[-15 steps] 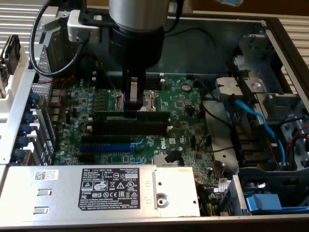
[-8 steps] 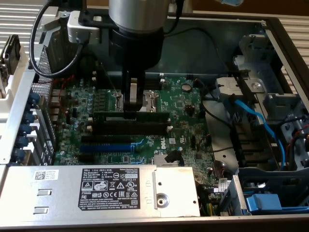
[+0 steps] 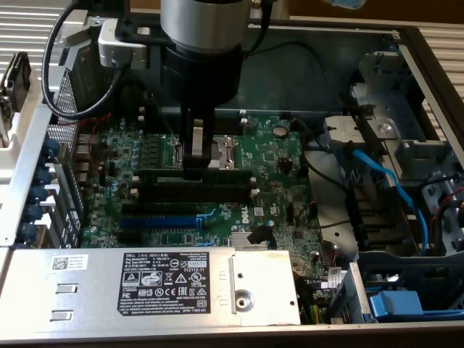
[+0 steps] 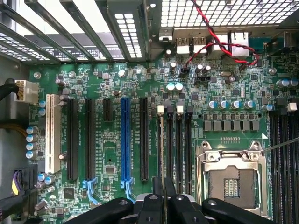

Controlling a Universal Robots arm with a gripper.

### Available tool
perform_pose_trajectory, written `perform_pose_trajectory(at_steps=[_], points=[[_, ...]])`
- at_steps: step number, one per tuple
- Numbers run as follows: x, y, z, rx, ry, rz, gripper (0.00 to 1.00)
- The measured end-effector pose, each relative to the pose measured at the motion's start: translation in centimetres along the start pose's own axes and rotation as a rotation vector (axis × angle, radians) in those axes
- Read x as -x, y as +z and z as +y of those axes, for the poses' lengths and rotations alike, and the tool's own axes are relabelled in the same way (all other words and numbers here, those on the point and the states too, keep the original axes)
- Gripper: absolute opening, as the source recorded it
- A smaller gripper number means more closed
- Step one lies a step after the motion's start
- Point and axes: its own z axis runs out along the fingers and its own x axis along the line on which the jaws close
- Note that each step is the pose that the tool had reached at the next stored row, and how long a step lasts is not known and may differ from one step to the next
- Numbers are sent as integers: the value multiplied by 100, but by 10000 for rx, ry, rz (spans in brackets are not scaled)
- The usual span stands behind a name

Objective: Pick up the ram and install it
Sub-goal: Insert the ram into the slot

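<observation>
The ram (image 3: 228,172) is a long dark green stick standing on edge along the row of black memory slots (image 3: 217,191) in the middle of the motherboard. My gripper (image 3: 194,168) reaches straight down from the arm and is shut on the ram near its middle. In the wrist view the ram (image 4: 161,144) appears edge-on as a thin line running over the first slot with a white end clip (image 4: 161,110), and the two dark fingers (image 4: 156,196) close around it at the gripper (image 4: 163,185). Whether the ram is seated in the slot cannot be told.
The open CPU socket (image 3: 217,148) lies just behind the slots. The blue expansion slot (image 3: 156,220) and black slots lie in front. The power supply (image 3: 145,283) fills the near side. A blue cable (image 3: 384,177) and drive cage stand at the exterior view's right. Red-black wires (image 4: 219,44) cross the board.
</observation>
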Motion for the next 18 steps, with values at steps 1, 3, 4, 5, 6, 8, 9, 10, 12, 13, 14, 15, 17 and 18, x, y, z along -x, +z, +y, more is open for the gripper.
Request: perform_pose_trajectory(at_steps=[1, 3, 4, 5, 6, 8, 9, 10, 12, 13, 14, 15, 17, 18], points=[[0, 3, 0, 1, 0, 0, 13], [-2, 8, 0, 1, 0, 0, 13], [-4, 15, -1, 1, 0, 0, 13], [-3, 23, -1, -1, 0, -3, 13], [-3, 36, -2, 0, 0, -1, 13], [-3, 38, -2, 2, 0, 2, 13], [-3, 39, -2, 2, 0, 3, 13], [-3, 42, -2, 0, 0, -1, 13], [-3, 46, -2, 0, 0, -1, 13], [-4, 48, -3, 0, 0, -1, 13], [-4, 53, -3, -1, 0, -2, 13], [-4, 56, -3, 0, 0, -1, 13], [-4, 59, -3, 1, 0, 1, 13], [-4, 62, -3, 0, 0, 0, 13]])
